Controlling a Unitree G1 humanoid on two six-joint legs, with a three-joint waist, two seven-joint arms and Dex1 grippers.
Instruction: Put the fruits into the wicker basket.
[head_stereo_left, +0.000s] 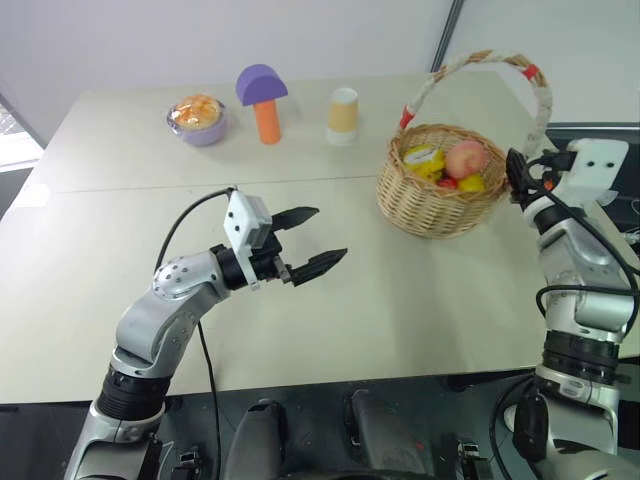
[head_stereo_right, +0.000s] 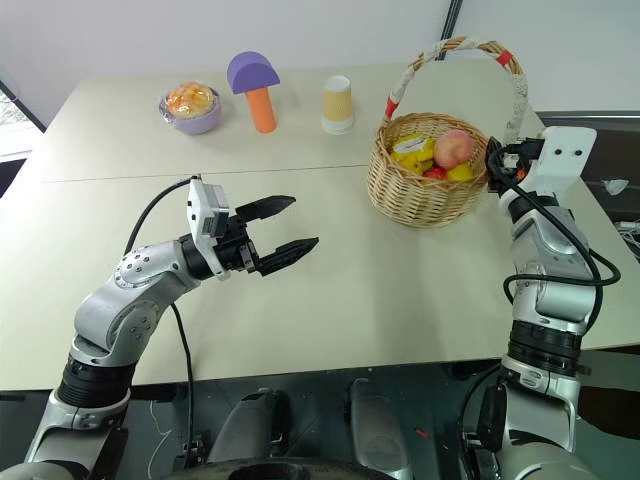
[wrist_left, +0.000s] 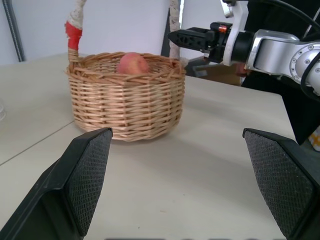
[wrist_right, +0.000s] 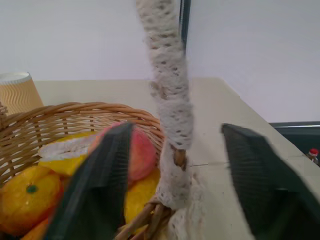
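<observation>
The wicker basket stands at the table's right side, its arched handle wrapped white with red bands. Fruits lie inside it: a pink peach, yellow lemon-like ones, a small red apple and an orange-yellow fruit. My right gripper is open at the basket's right rim. The handle's right leg stands in the gap between its fingers, touching neither. My left gripper hovers open and empty over mid-table, left of the basket and pointing toward it.
Along the table's far side stand a lilac bowl holding an orange-brown bun, a purple-capped orange mushroom shape and a tan paper cup. The table's right edge runs close behind the basket.
</observation>
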